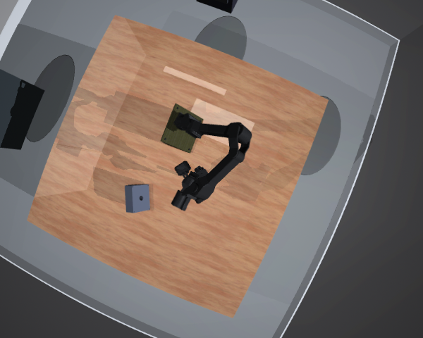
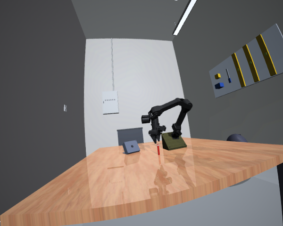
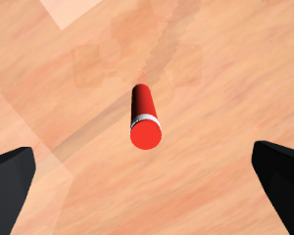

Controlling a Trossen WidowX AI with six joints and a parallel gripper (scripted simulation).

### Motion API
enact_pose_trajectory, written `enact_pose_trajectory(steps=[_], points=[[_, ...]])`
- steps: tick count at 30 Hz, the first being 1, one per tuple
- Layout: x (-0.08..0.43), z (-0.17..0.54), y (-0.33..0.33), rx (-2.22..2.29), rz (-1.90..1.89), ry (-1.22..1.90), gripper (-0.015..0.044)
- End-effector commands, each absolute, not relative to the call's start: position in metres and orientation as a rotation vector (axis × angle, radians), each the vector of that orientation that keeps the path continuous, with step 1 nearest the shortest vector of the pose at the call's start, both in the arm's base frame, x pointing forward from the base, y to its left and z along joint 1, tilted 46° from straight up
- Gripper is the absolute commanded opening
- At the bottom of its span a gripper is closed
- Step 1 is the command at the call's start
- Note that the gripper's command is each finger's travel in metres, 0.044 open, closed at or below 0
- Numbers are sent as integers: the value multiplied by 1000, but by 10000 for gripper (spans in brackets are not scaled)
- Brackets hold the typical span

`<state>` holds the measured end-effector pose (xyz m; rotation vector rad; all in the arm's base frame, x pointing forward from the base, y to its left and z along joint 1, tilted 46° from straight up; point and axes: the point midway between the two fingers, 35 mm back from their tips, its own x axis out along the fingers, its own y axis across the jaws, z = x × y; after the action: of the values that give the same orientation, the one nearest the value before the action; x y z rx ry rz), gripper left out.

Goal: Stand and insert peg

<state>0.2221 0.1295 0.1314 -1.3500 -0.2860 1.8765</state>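
The red peg [image 2: 158, 149] [image 3: 146, 117] stands upright on the wooden table [image 2: 210, 160], with its white band near the top end and its plain end down. My gripper [image 2: 155, 140] [image 3: 145, 155] is open and empty. It hangs straight above the peg, with the fingers spread wide to either side and not touching it. In the overhead view the arm hides the peg. The grey sloped panel [image 1: 133, 203] [image 2: 129, 149] with its one dark hole [image 1: 141, 198] [image 2: 132, 146] stands to the left of the peg, well apart from it.
The arm's olive-green base wedge [image 1: 177, 136] [image 2: 173, 143] sits just behind and right of the peg. A dark grey box [image 2: 129, 134] stands behind the table's far edge. A wall board with coloured blocks [image 2: 248, 63] hangs at the right.
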Motion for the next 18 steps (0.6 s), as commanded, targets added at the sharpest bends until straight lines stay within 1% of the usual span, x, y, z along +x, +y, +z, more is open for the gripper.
enact_pose_trajectory(steps=[1, 18], points=[[221, 127, 135, -1346, 1876, -289, 440], [218, 108, 155, -1346, 1875, -289, 440]])
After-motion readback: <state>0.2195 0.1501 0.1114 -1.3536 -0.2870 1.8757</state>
